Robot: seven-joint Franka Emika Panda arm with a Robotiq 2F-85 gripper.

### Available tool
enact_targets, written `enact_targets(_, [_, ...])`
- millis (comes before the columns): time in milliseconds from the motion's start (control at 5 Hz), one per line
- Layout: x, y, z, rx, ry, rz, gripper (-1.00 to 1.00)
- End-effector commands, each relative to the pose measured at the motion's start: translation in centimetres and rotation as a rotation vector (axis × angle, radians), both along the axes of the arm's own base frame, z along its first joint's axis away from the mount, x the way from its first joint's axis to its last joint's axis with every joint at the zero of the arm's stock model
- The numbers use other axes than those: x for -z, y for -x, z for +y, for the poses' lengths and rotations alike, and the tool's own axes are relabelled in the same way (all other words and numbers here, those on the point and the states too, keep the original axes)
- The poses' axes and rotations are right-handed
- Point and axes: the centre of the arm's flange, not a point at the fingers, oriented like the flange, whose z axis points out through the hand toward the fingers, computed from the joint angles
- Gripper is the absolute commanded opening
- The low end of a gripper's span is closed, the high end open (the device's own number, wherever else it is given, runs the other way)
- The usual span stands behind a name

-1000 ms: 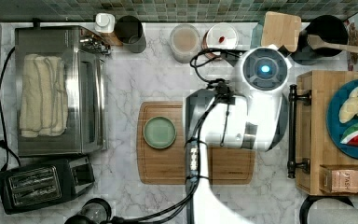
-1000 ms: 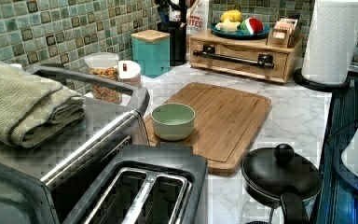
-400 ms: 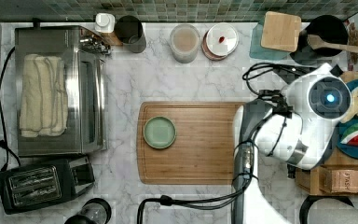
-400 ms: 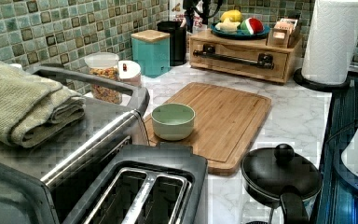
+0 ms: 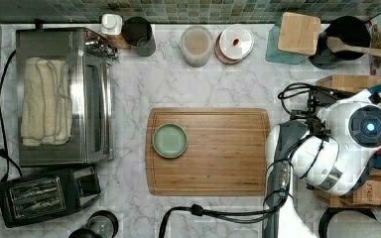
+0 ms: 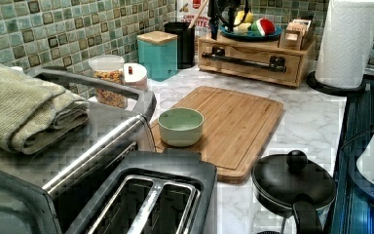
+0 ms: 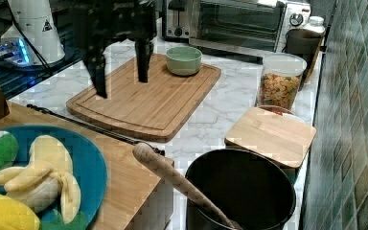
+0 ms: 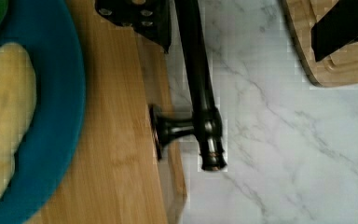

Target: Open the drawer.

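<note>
The gripper (image 7: 122, 72) hangs above the drawer (image 6: 253, 62), with its two black fingers (image 7: 98, 72) spread wide and pointing down. They hold nothing. In the wrist view, one finger sits over the wooden box top and the other over the board's edge, so the handle (image 8: 198, 84) runs between them. This looks like lining up, so the fingers can come down on both sides of the bar and squeeze it.

The drawer sits shut in a low wooden box at the far end of the counter in the left view, next to a paper towel roll (image 6: 349, 41). The box is pale bamboo, smooth and flat. The handle is a long, round, black metal bar, shiny, held off the front by short posts so fingers can fit behind it. A blue plate (image 7: 88, 167) with toy fruit rests on top of the box, so the arm must stay clear of it.

The cutting board (image 5: 213, 151) lies flat in the middle of the grey-veined marble counter (image 5: 178, 84), with a round green bowl (image 5: 169, 141) on it. A dark pot (image 7: 239, 191) holding a wooden spoon (image 7: 172, 179) stands near the box.
</note>
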Motion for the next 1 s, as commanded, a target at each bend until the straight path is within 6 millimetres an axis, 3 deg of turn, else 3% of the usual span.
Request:
enact_targets(200, [2.5, 2.5, -0.2, -0.129, -0.019, -0.009, 1.0])
enact_targets(600, [4.0, 2.9, 1.0, -0.106, -0.018, -0.024, 1.0])
enact_targets(1000, [6.3, 3.3, 0.6, -0.089, 0.009, -0.035, 1.0])
